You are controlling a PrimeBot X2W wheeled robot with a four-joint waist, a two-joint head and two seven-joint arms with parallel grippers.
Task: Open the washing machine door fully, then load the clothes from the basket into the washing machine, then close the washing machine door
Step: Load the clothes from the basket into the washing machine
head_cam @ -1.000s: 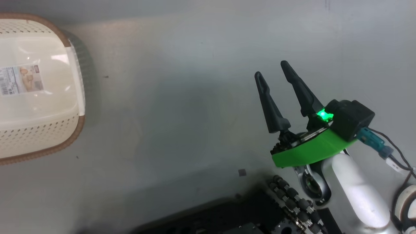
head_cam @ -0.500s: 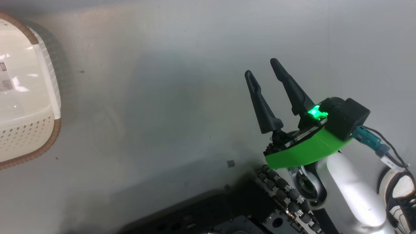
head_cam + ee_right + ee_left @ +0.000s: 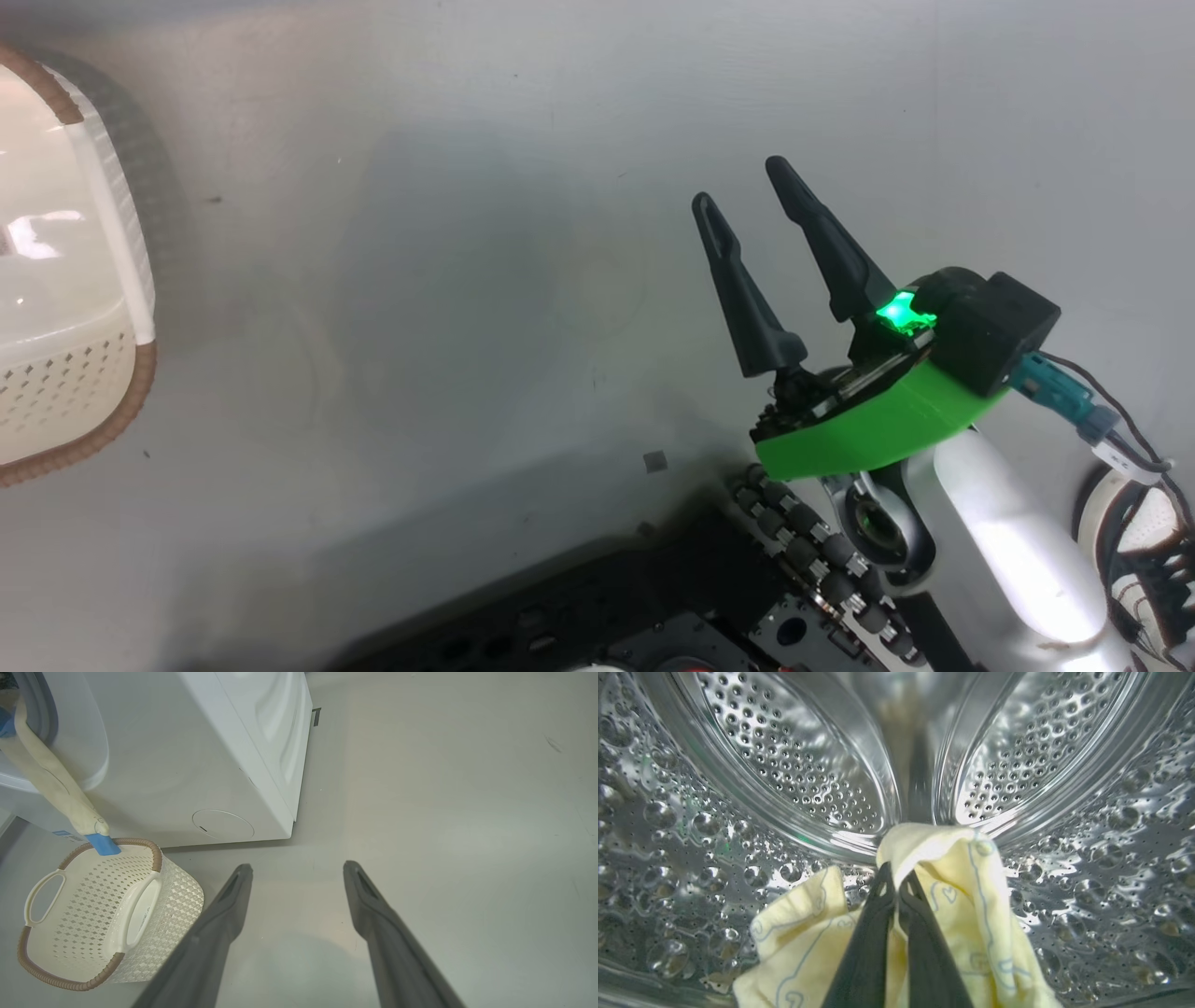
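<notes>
You were mid-load: left gripper (image 3: 897,873) clamped on the clothes (image 3: 966,877) inside the drum (image 3: 794,779), right gripper (image 3: 740,182) spread and empty; the next move likely called for releasing deep inside.

The clothes (image 3: 50,781) hang from the washing machine (image 3: 196,751) toward the basket (image 3: 180,896).

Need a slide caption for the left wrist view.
Inside the perforated steel washing machine drum, the left end effector, shut, grips the soft pale cream-yellow printed cloth.

The clothes (image 3: 51,788) hang from the washing machine (image 3: 187,760) down to the basket (image 3: 180,891).
</notes>
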